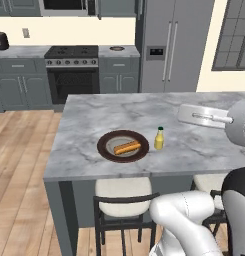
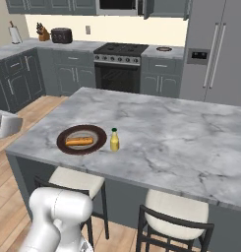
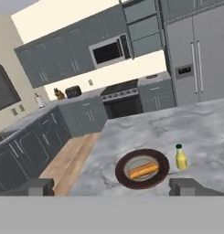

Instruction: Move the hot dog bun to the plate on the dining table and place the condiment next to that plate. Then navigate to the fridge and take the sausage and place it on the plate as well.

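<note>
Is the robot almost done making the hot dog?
About halfway. The bun already lies on the plate, and the yellow bottle stands right beside it. The tool is open and holds nothing. Left to do: drive to the fridge, fetch the sausage and put it on the plate.

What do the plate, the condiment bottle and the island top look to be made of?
Plate: dark brown rim, grey centre, likely glazed ceramic. Condiment bottle: yellow body, dark cap, probably plastic. Island top: grey veining with a soft sheen, like polished marble.
</note>
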You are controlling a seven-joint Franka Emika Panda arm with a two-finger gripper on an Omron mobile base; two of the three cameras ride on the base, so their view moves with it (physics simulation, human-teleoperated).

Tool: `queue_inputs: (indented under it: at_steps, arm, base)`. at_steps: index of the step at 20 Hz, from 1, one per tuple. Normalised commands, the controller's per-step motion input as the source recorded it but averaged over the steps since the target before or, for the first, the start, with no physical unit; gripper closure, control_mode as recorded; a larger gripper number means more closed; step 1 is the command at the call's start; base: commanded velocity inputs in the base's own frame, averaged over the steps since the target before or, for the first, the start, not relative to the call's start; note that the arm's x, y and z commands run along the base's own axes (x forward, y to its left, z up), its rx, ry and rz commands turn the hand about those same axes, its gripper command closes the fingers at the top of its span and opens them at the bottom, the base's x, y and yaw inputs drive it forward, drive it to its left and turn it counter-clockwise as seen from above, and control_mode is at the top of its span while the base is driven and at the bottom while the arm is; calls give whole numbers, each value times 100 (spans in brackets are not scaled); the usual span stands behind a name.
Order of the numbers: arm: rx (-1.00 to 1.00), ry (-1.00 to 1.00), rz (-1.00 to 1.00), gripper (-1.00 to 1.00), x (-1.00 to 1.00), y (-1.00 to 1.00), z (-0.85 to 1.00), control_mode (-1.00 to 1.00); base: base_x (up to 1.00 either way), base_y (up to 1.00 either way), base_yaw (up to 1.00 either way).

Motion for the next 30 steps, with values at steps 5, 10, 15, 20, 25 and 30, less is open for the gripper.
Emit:
queue_inputs:
  at_steps: [5,10,15,20,25,30]
  arm:
    - [11,45,-16,-100,-33,-38,2,-100]
    - [-9,15,0,-100,0,-44,-37,-100]
    - [-29,2,6,-100,2,-6,-65,-100]
    - [-10,3,5,-100,2,0,-24,-100]
    - [0,0,6,-100,-4,-4,-8,-100]
    - [0,0,0,-100,-1,-1,-2,-100]
  base:
    - [0,0,0]
    - [0,0,0]
    - [0,0,0]
    - [0,0,0]
    - [0,0,0]
    - [0,0,0]
